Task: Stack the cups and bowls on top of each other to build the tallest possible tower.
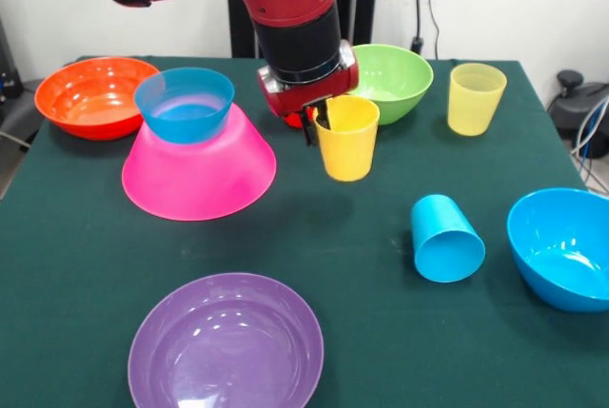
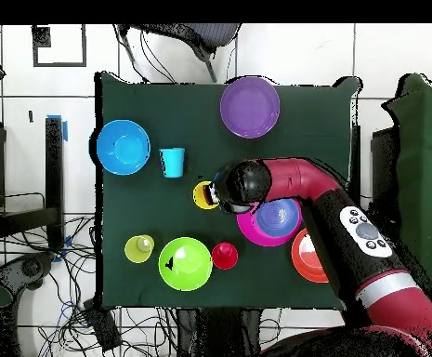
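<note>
My gripper is shut on the rim of the opaque yellow cup, one finger inside it and one outside. The cup hangs upright just right of the tower; I cannot tell whether its base touches the cloth. The tower is the big pink bowl turned upside down with the small blue bowl upright on top. From overhead the gripper sits beside the yellow cup, with the pink bowl partly under the arm. The red cup is almost hidden behind the gripper in the front view.
Orange bowl stands left of the tower and green bowl behind the gripper. Pale yellow cup is upright at the back right. A blue cup lies on its side near a blue bowl. Purple bowl sits in front.
</note>
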Controlling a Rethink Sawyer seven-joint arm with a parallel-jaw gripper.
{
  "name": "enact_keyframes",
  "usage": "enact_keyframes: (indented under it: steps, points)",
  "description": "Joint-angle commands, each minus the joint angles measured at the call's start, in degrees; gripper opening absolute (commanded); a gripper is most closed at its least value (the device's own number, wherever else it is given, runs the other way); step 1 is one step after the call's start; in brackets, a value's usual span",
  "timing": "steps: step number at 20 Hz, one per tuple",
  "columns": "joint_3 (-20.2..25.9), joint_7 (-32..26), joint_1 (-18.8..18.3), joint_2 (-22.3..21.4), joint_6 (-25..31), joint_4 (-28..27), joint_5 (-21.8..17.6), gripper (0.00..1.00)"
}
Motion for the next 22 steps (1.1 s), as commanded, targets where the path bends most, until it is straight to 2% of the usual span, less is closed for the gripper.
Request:
enact_keyframes:
  steps: [1,4,9,20,21,22]
  points:
    - [-4.76,1.43,2.5,2.71,-7.1,-2.3,-7.29,0.0]
    - [-6.82,2.56,4.33,4.89,-8.29,-4.16,-8.95,0.0]
    - [-8.21,2.32,6.0,6.55,-8.06,-6.51,-9.01,0.0]
    - [-9.56,3.37,7.6,7.03,-7.13,-9.06,-6.58,0.0]
    - [-9.79,3.3,7.73,7.06,-7.17,-9.07,-6.3,1.0]
    - [-9.79,3.32,7.7,7.03,-7.19,-9.0,-6.25,1.0]
